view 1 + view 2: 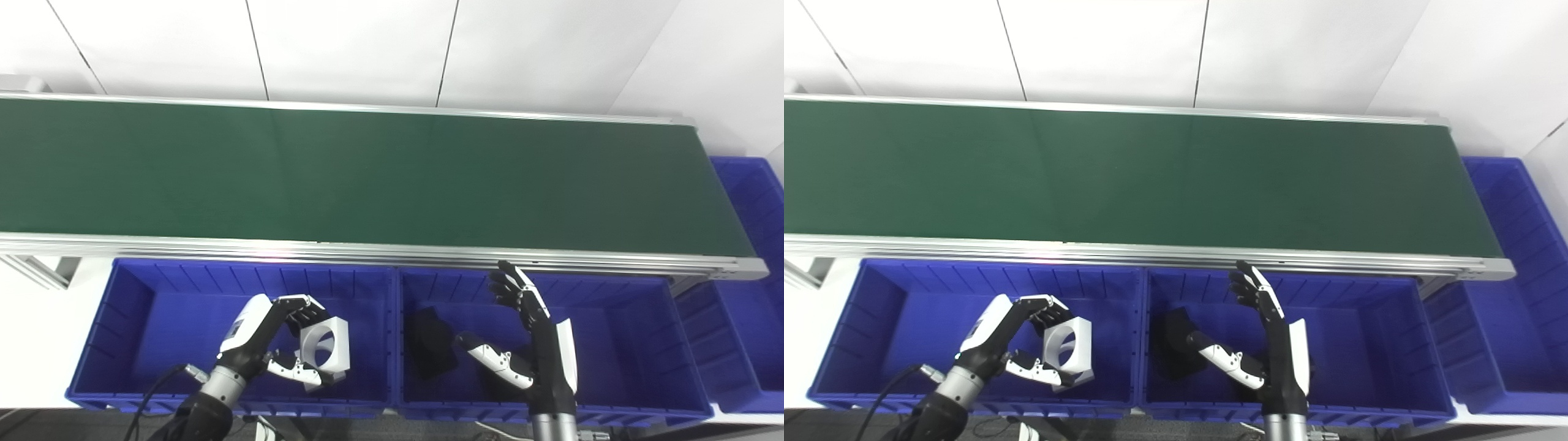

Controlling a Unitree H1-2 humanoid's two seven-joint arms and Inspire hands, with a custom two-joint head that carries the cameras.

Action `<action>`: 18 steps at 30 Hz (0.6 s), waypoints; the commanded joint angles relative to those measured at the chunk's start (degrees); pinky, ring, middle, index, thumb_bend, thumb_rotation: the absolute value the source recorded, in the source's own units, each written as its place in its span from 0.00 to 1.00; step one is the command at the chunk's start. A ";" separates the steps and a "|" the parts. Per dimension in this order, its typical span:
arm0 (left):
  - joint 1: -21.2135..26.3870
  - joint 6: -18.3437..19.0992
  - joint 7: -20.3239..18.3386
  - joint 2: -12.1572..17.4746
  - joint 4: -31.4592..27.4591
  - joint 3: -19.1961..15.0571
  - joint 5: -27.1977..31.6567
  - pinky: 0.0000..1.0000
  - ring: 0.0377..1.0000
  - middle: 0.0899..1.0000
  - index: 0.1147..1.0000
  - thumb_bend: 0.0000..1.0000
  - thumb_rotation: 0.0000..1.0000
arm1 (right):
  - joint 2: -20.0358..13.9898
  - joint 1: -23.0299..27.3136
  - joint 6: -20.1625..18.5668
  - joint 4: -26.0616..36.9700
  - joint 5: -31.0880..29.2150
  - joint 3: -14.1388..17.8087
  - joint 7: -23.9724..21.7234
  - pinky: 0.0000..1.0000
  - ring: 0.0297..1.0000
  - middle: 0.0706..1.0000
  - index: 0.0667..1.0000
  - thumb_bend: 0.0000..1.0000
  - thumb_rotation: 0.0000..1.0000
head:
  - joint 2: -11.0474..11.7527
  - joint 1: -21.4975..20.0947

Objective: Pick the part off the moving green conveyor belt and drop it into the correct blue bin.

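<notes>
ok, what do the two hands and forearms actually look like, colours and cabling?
Both match: the left hand and right hand have a white shell on the back, black fingers and white-capped thumbs with small dark dots. Each sits on a silver metal wrist cuff above a black forearm. A black cable loops out beside the left wrist. No sleeves.

A factory-style sorting station: green conveyor belt, blue bins, white panel walls.

White wall panels with dark vertical seams stand behind the far side. A black cable runs at lower left. A grey aluminium frame leg shows at left.
</notes>
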State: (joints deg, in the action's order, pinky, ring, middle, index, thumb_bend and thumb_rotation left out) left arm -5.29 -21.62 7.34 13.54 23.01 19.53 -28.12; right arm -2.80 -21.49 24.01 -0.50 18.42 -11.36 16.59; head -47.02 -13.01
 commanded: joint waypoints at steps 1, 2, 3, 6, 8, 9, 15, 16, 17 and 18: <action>-0.18 3.77 -2.49 -0.39 -3.05 -0.94 1.32 0.57 0.67 0.70 0.75 0.64 0.07 | -0.33 0.19 2.90 0.41 -0.49 -0.48 0.95 0.75 0.77 0.80 0.86 0.78 0.47 | 0.25 0.07; -0.38 4.97 -3.40 -0.47 -3.77 -1.07 1.67 0.58 0.68 0.73 0.77 0.65 0.08 | -0.45 0.23 2.90 0.29 -0.53 -0.68 1.14 0.75 0.77 0.80 0.86 0.78 0.47 | 0.25 0.07; -0.72 5.74 -4.19 -0.58 -4.71 -1.28 2.32 0.59 0.71 0.77 0.82 0.67 0.10 | -0.41 0.16 2.89 0.17 -0.36 -0.59 0.99 0.75 0.77 0.80 0.86 0.78 0.47 | 0.45 0.02; -1.45 1.67 -4.63 -0.82 -5.27 -2.12 5.70 0.71 0.83 0.92 0.93 0.77 0.30 | -0.46 0.06 2.87 -0.13 -0.39 -0.69 0.80 0.76 0.78 0.80 0.87 0.78 0.49 | 0.99 -0.23; -2.07 -3.76 -3.04 -0.89 -5.33 -2.26 8.97 0.77 0.86 0.92 0.93 0.78 0.35 | -0.56 0.09 2.88 -0.43 -0.68 -0.87 0.86 0.78 0.78 0.80 0.87 0.78 0.48 | 1.09 -0.25; -2.45 -4.84 -2.31 -0.79 -6.11 -1.85 10.95 0.78 0.86 0.90 0.92 0.77 0.36 | -0.57 0.10 2.88 -0.66 -0.72 -0.86 0.84 0.79 0.78 0.80 0.87 0.78 0.47 | 1.30 -0.25; -4.13 -5.30 -1.93 -1.06 -12.31 0.00 20.32 0.82 0.85 0.88 0.89 0.82 0.48 | -1.27 0.73 2.82 -2.80 -0.94 -0.87 -0.42 0.80 0.80 0.83 0.89 0.79 0.50 | 2.18 0.00; -4.28 -5.30 -1.93 -1.08 -13.23 0.20 21.10 0.82 0.86 0.88 0.89 0.82 0.49 | -1.36 0.86 2.84 -3.12 -0.98 -0.91 -0.50 0.80 0.81 0.84 0.89 0.79 0.49 | 2.18 0.00; -4.31 -5.30 -1.84 -1.06 -13.65 0.40 21.55 0.82 0.86 0.88 0.89 0.82 0.50 | -1.42 1.00 2.86 -3.44 -1.04 -0.96 -0.48 0.80 0.81 0.84 0.89 0.79 0.49 | 2.54 0.04; -4.49 -5.30 -1.69 -1.19 -14.43 0.43 22.13 0.82 0.86 0.88 0.89 0.82 0.50 | -1.44 1.15 2.88 -3.83 -1.17 -0.99 -0.45 0.80 0.81 0.84 0.89 0.79 0.49 | 2.95 0.13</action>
State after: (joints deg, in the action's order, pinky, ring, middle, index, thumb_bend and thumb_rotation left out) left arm -9.92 -24.92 4.82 12.58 10.61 19.97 -7.11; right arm -4.21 -20.87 24.02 -4.66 17.60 -12.29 16.02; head -44.04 -12.92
